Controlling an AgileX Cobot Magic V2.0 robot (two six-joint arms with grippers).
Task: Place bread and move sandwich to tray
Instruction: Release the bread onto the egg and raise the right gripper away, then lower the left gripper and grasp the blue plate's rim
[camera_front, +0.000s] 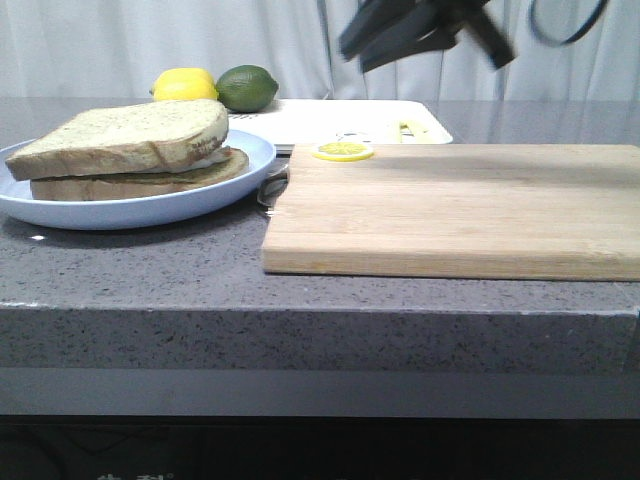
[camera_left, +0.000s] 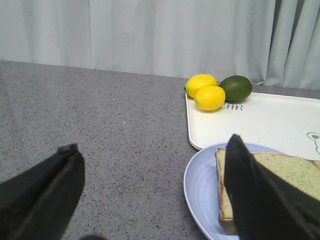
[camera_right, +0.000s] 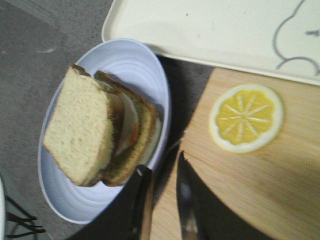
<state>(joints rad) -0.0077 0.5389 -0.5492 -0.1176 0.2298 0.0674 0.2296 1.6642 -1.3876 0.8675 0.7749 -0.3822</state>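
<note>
Now the left gripper (camera_left: 150, 190) is released: its two black fingers (camera_left: 260, 200) stand wide apart and hold nothing. Between them show the grey stone countertop (camera_left: 100, 125) and the left part of the plate. Just behind the finger on the plate's side is the round light-blue plate (camera_left: 200, 185), and on it the bread (camera_left: 285, 167), a thick slice with a pale face and a brown crust. Farther from the fingers is the white tray (camera_left: 260, 120) with a small printed figure at its edge; two lemons (camera_left: 210, 97) and a lime (camera_left: 236, 88) rest at its far corner.

The right gripper (camera_right: 160, 200) shows two dark fingers close together with only a narrow gap, and nothing is between them. In the front view this gripper (camera_front: 425, 30) hangs blurred, high above the table, so it touches nothing. Below its fingers are the edge of the wooden cutting board (camera_right: 260, 200) and the rim of the plate. A yellow lemon slice (camera_right: 246, 117) lies on the board near the tray.

On the plate the sandwich (camera_right: 115, 135) is stacked: the thick bread lies on top, tilted, then a white and orange fried egg (camera_right: 131, 120), then a flatter slice under it. The plate stands on the countertop, near the board's corner, beside the tray and not on it.
</note>
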